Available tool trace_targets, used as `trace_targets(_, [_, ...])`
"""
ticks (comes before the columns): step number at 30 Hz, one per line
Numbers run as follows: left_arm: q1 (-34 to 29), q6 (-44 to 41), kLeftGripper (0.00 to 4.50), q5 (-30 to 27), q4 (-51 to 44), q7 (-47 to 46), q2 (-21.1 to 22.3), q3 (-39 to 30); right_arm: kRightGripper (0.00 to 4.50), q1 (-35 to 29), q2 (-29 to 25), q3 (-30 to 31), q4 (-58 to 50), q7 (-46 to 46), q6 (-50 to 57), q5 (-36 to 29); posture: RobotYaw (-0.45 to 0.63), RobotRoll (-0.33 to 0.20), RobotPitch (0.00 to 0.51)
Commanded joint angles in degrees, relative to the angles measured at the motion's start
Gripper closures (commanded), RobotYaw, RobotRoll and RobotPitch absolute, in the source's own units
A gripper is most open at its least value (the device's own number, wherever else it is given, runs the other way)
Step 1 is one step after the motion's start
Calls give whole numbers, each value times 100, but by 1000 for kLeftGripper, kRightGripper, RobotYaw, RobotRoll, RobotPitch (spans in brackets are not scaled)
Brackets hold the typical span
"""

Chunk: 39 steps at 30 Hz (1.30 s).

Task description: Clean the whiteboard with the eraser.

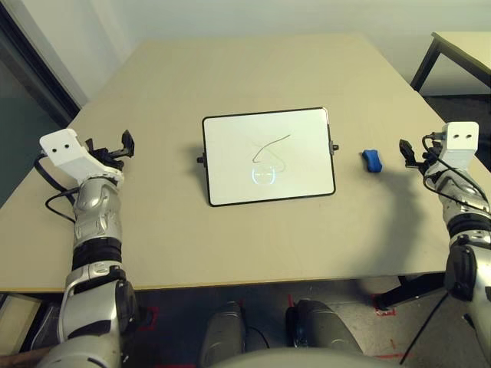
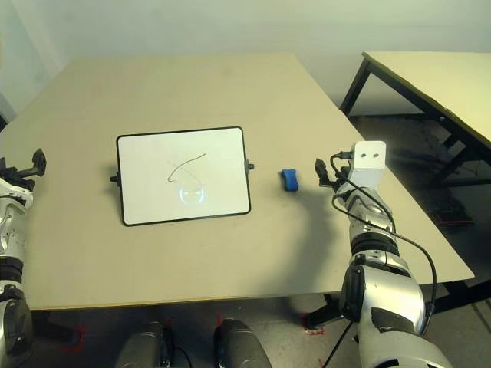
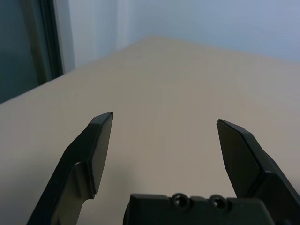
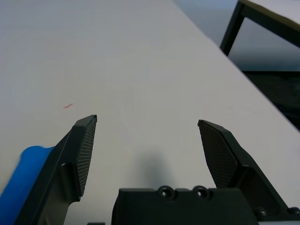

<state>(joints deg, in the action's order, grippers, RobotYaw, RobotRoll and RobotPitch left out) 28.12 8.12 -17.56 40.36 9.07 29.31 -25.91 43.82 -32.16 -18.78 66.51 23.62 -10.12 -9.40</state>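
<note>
While both arms are held raised above the beige table [image 1: 230, 69], the whiteboard [image 1: 268, 156] is seen propped up at an angle between them, a white rectangle in a thin black frame with rounded corners and small black knobs on its short sides. A thin dark scribble [image 1: 268, 150] is drawn near its middle, and a round glare spot is caught just below the marks. The eraser [image 1: 372, 160], a small bright blue oblong block, is found on the bare tabletop between the board's right knob and the right gripper [image 1: 406, 152], near that gripper and just inward of it. In the right wrist view its blue end [image 4: 26, 176] is glimpsed beside one finger, partly hidden behind it.

The right gripper is spread wide and nothing is gripped. The left gripper [image 1: 123, 145] is likewise parted, empty, and kept well apart from the board's left edge.

Plenty of bare surface is left ahead of both hands. The table's right edge is seen just outward of the right arm, with a second table [image 2: 430, 84] standing beyond a gap of dark floor. The near edge runs under both forearms.
</note>
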Motion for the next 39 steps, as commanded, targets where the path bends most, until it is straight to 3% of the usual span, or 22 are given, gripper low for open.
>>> trace_targets(1, [36,-67,0,72,128,-20,-86,77,6,82,-7,-4,170,43,-90,-14,-22,0,42])
trace_targets(4, [199,-225,0,84,67,132,-105,219,6,175,-97,-54,199,-49,36,-44,-30,0,42])
trace_targets(10, [526,-683,0,-23,-296,1052,262,499,6,502,-171,-109,-213,-313,948,-226,-42,0,40])
trace_targets(17, [408,-1855,0,-223,-1552,2683,630,1242,6,293,130,256,-2151,-469,3364,-292,-60,0,35])
trace_targets(22, [274,-2441,0,-238,-2527,3178,862,1651,6,-59,280,627,-3467,-468,4609,-208,-56,0,31])
trace_targets(27, [441,-2989,0,-341,-3091,3400,741,1957,6,-339,366,1015,-4029,-448,4972,-36,-55,0,29])
trace_targets(39, [795,-3130,0,-138,-3183,3727,260,2605,6,-300,424,1284,-3477,-479,4877,252,-54,0,32])
